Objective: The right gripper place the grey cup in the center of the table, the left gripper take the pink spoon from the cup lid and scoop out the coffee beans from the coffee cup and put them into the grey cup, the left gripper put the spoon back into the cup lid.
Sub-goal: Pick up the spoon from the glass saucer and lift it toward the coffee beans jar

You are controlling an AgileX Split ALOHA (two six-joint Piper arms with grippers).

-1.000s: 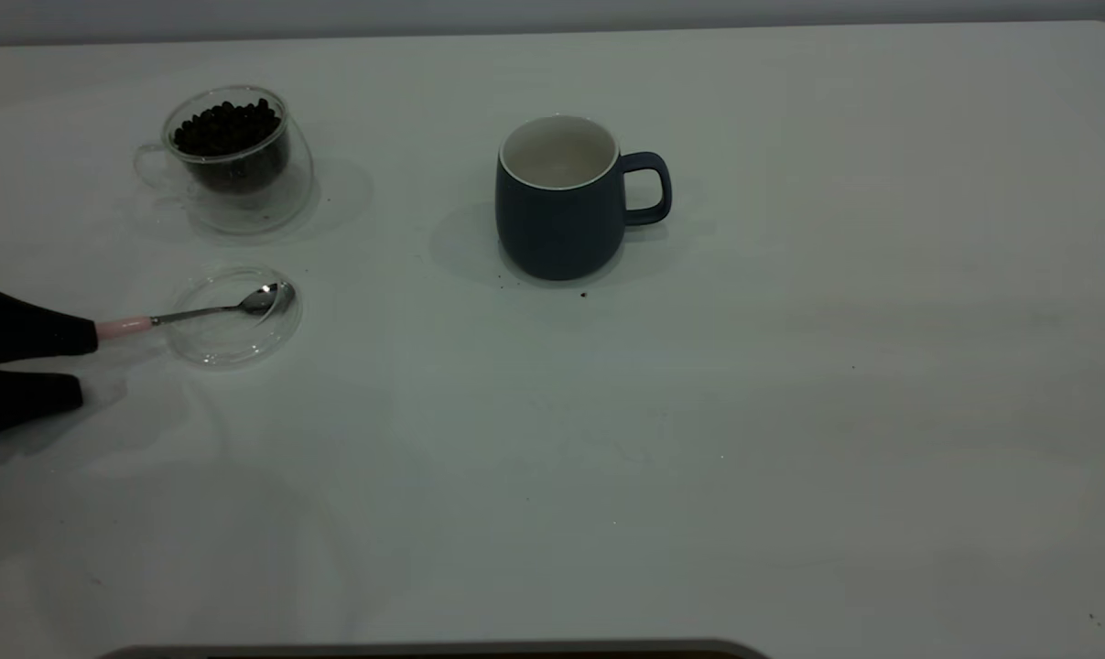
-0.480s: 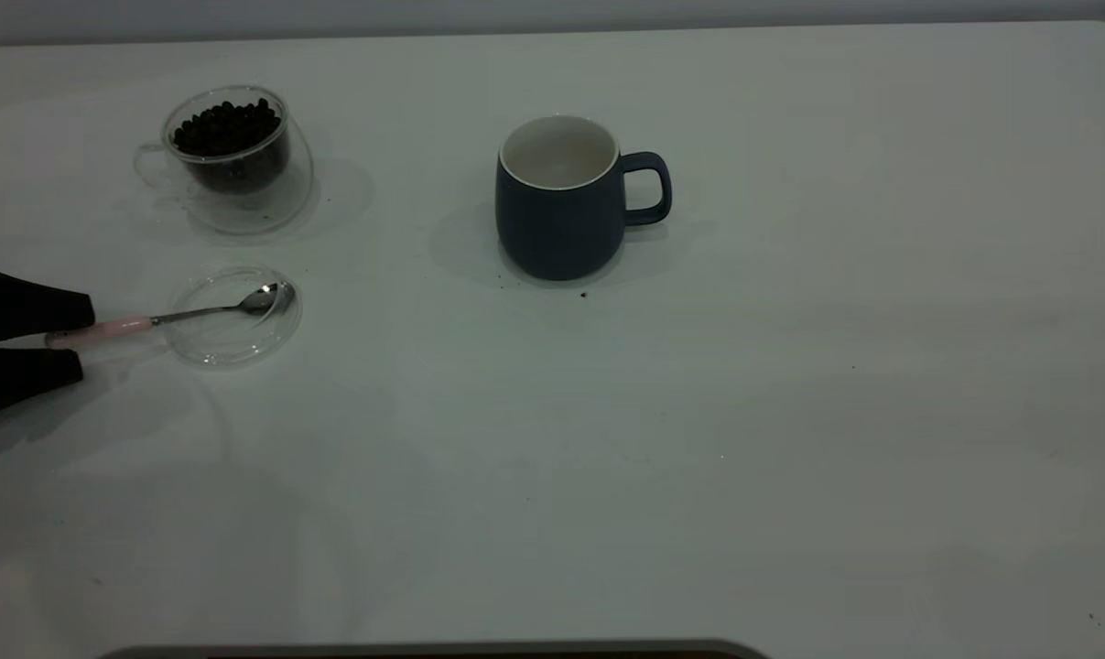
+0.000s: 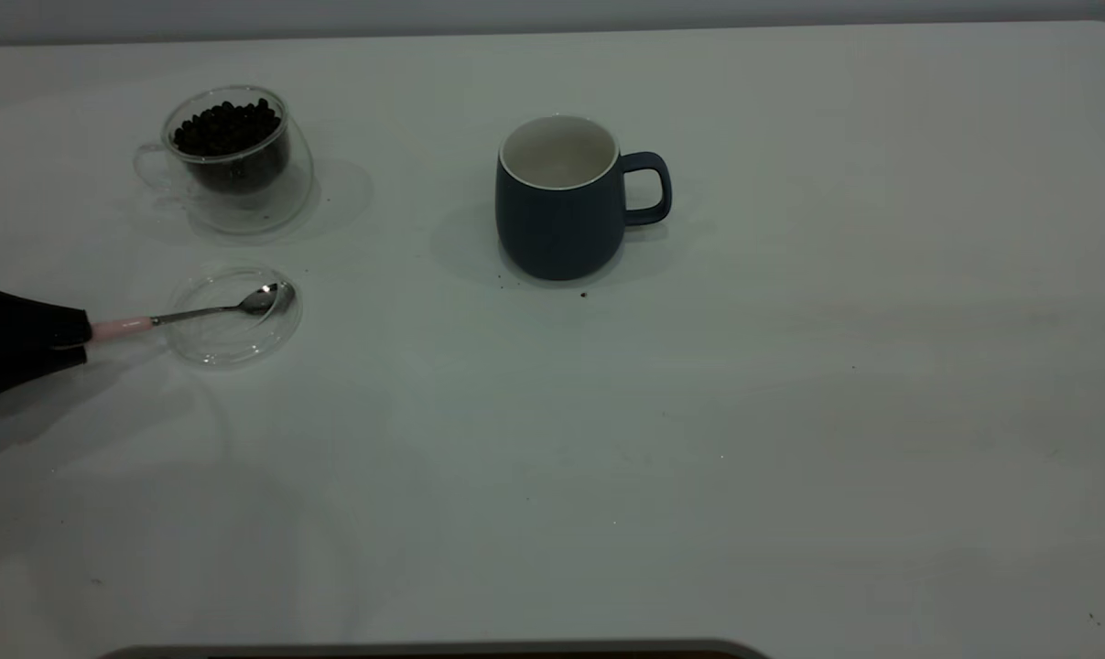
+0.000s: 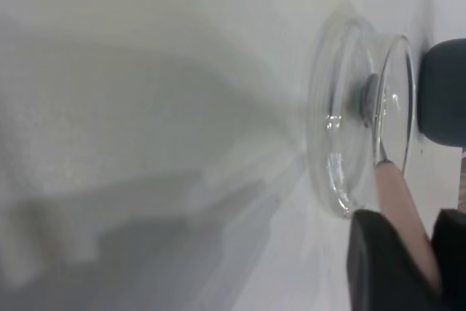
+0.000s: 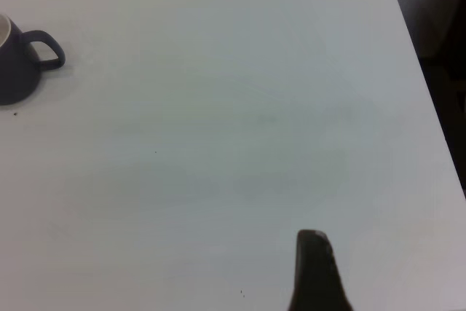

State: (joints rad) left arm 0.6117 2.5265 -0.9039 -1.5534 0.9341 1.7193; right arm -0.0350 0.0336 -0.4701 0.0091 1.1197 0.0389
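My left gripper [image 3: 83,339] is at the table's left edge, shut on the pale pink handle of the pink spoon [image 3: 204,312]. The spoon's metal bowl rests in the clear cup lid [image 3: 233,346]. In the left wrist view the pink spoon [image 4: 399,202] runs from between the black jaws of my left gripper [image 4: 411,253] to the cup lid [image 4: 331,143]. The coffee cup [image 3: 232,169] holds coffee beans [image 3: 227,126] at the back left. The grey cup [image 3: 561,215] stands upright near the table's middle, handle to the right. My right gripper [image 5: 314,271] hangs over bare table, far from the grey cup [image 5: 18,63].
The white table [image 3: 698,439] spreads wide in front of and to the right of the grey cup. A few dark specks [image 3: 583,295] lie by the cup's base. The table's right edge [image 5: 429,107] shows in the right wrist view.
The left gripper's jaws, spread on either side of the pink handle a second ago, have shut on it. The spoon, lid and both cups have not moved.
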